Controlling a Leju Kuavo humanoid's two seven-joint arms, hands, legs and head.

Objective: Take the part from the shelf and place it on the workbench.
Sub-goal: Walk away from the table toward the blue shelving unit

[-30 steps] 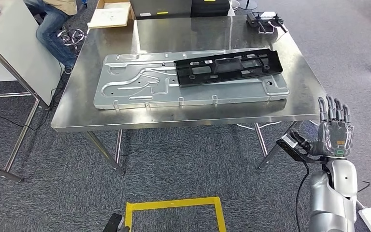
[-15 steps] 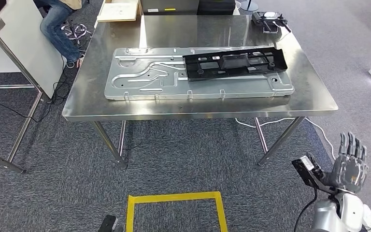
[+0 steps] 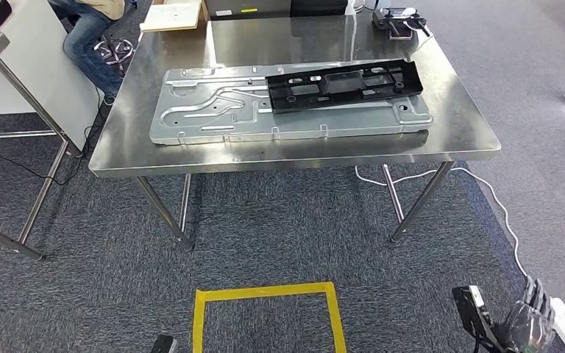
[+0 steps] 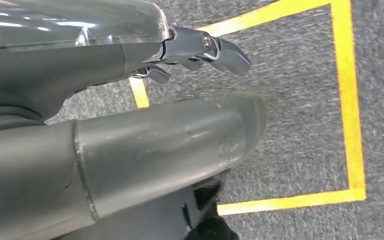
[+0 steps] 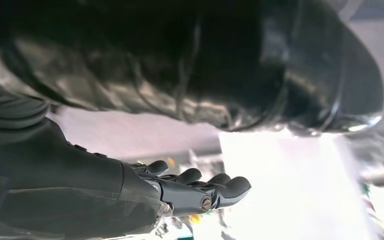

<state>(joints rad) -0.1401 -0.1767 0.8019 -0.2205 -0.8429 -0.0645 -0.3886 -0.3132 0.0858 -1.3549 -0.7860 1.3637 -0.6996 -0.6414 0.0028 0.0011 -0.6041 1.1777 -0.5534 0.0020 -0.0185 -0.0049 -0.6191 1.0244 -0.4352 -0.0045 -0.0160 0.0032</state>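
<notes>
A stainless-steel table (image 3: 449, 140) stands on grey carpet, and everything else is placed from it. Lying flat along its middle is a long grey stamped metal panel (image 3: 213, 118) with pressed ribs and small tabs along its near edge; the panel runs nearly the full width of the table top. On the right half of that panel, touching it and set at a slight angle to it, rests the black plastic part (image 3: 342, 84), a long flat frame with cut-outs and round bosses.

On the floor in front of the table, near the robot, a square outline of yellow tape (image 3: 265, 294) is stuck to the carpet. Behind the table's far left corner sits a person in jeans (image 3: 88, 40), beside a white partition. On the table's far right corner lies a small dark device (image 3: 397, 18) with a handle. A white cable (image 3: 485, 195) trails on the carpet under and past the table's right side.

The right hand (image 3: 531, 323) hangs low, well apart from the table and to the right of the tape square; its dark fingers (image 5: 200, 187) are stretched out close together, holding nothing. The left hand (image 4: 145, 80) hangs over the carpet by the yellow tape, its fingers (image 4: 215, 50) extended with nothing in them, the thick grey thumb alongside.
</notes>
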